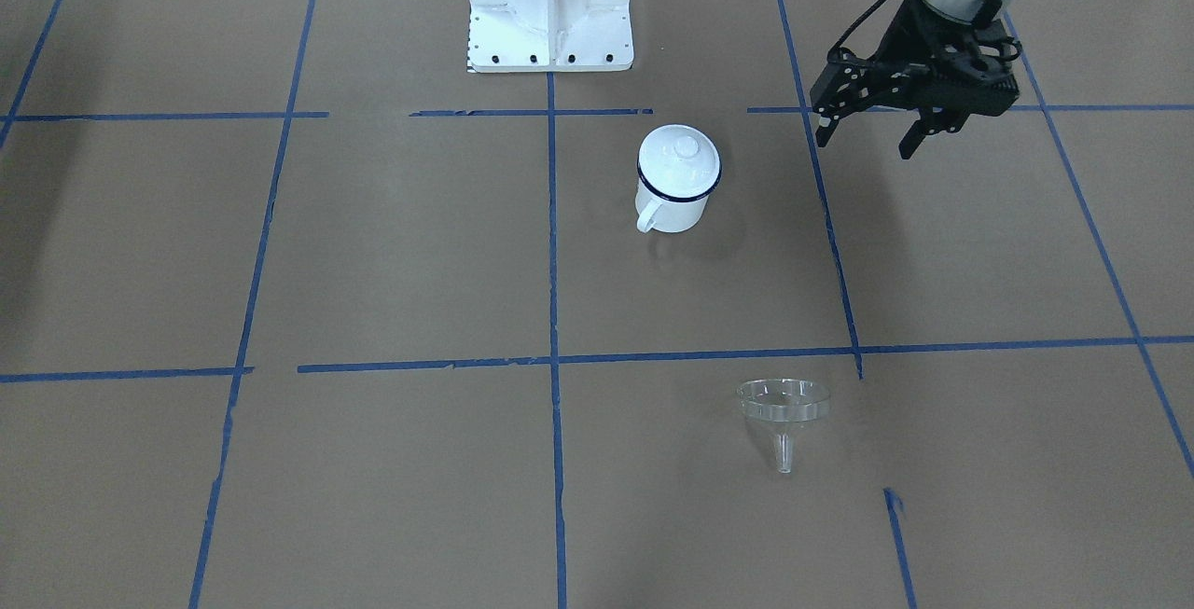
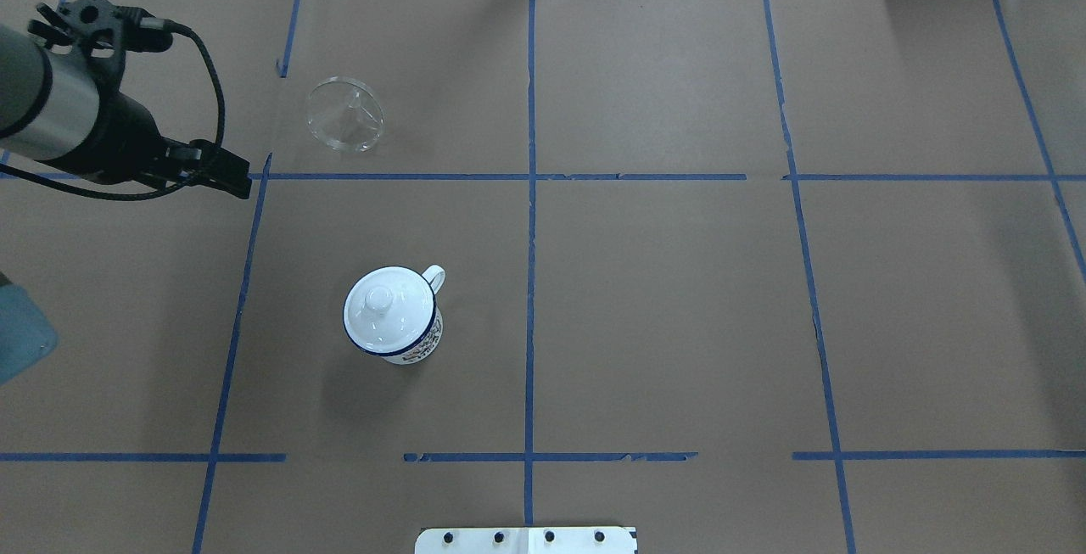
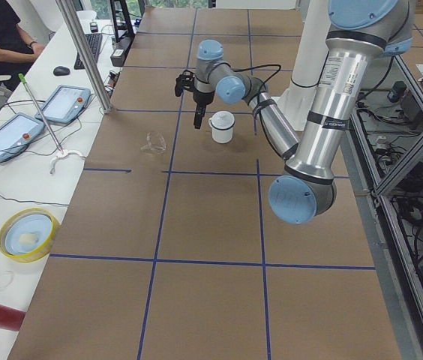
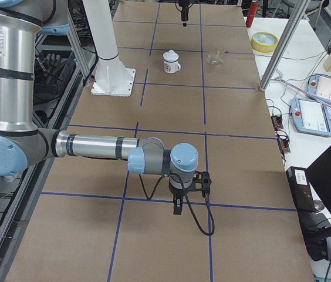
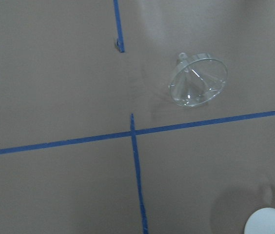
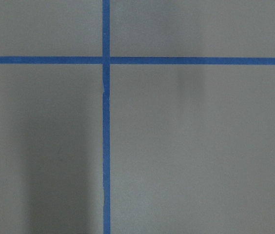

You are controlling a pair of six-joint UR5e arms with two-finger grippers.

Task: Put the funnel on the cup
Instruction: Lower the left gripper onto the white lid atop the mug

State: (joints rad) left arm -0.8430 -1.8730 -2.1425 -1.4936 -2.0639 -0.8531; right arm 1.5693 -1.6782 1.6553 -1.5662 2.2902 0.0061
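Left gripper [image 1: 866, 143] above the table, jaws spread, holding nothing; funnel [image 1: 782, 404] not on the cup [image 1: 673, 194].

Left gripper hangs clear of the brown-papered table [image 1: 373, 245], fingers [image 1: 825, 131] pointing down, touching no object; right gripper [image 4: 177, 208] shows only in the exterior right view, low over the table's far end, and whether its jaws are apart or together cannot be told; funnel lies tipped on its side on the paper, on the operators' side of a blue tape line [image 1: 700, 354], wide rim and spout both resting on the surface; cup stands upright nearer the robot base, well apart from the funnel, handle toward the operators' side; a white domed lid [image 1: 679, 157] with a knob sits on the cup's mouth; in the left wrist view the funnel is upper right, the cup's edge at the bottom right corner.
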